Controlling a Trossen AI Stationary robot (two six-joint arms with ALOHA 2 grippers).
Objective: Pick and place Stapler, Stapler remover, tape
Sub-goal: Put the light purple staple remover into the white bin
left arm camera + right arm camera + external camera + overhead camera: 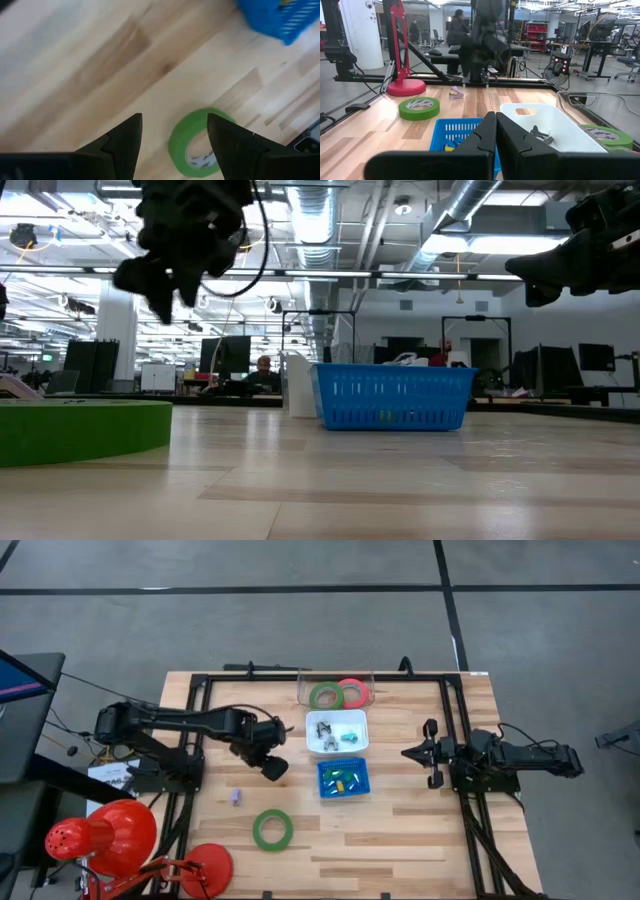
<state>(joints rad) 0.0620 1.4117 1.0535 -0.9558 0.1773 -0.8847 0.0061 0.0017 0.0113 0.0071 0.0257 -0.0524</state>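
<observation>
target: green tape (272, 829), lying flat on the table (420, 830), alone at the near side
left gripper (272, 766): fingers apart, empty, raised off the wood
bearing: tape at 6 o'clock from left gripper, near
axis: round ring, none
right gripper (432, 753): fingers together, idle, well apart at 3 o'clock
nearer arm: left

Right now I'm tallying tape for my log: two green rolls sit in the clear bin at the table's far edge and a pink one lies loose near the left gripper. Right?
Not quite. The high view shows the clear bin holding one green tape roll beside the pink tape roll. The loose tape roll near the open left gripper is green, lying flat on the table.
</observation>
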